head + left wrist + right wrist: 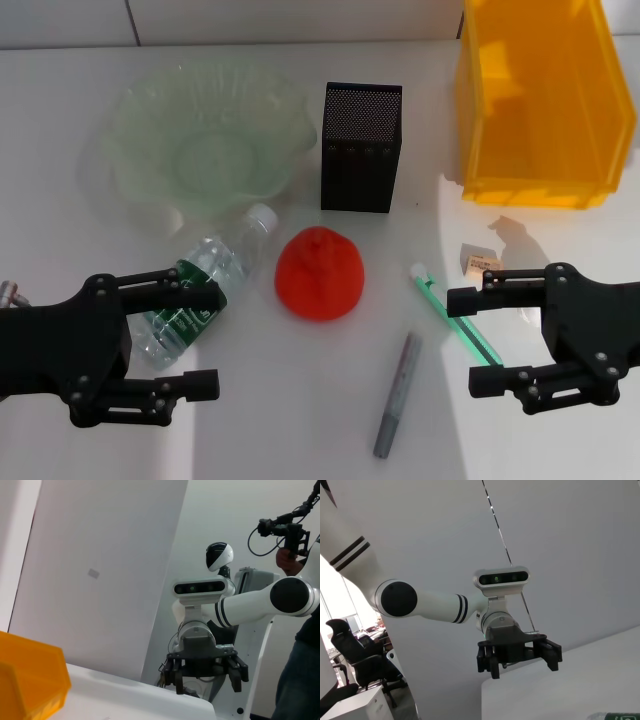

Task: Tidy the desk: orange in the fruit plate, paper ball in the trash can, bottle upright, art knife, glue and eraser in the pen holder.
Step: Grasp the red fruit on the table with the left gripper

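Both pincers hang released over the near side of the white bench [300,420], the left pincer [205,340] above the lying clear plastic bottle with the green label [195,295] and the right pincer [470,335] near the tiny beige eraser block [482,264]. You have nothing tidied yet, I judge: the round red-orange orange [320,272] sits in front of the tall black mesh pen holder [361,147]. The wavy pale-green glass fruit plate [135,110] and the bright yellow trash can [545,95] look empty.
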`<state>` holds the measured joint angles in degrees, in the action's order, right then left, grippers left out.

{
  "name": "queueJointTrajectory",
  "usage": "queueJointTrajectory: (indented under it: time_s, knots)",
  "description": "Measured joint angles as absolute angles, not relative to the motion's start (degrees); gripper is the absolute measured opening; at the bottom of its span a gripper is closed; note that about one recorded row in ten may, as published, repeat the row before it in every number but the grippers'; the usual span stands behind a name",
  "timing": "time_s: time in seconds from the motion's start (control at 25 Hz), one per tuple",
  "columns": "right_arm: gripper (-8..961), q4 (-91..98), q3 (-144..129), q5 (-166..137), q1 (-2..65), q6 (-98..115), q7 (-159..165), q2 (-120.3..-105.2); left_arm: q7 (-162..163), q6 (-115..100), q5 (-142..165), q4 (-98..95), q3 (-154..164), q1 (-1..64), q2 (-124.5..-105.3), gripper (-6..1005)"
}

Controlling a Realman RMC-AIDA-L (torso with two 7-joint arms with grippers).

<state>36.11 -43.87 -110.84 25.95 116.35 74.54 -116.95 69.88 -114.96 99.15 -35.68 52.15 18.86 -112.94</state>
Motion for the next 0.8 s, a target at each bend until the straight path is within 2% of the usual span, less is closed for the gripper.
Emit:
queueJointTrajectory:
  time_s: [0.8]
  knots:
    - [740,35.7,-43.9,-110.8,25.1,112.6,74.3,-116.92,69.9,-114.7,99.8,-35.7,52.1,19.0,-112.93,778]
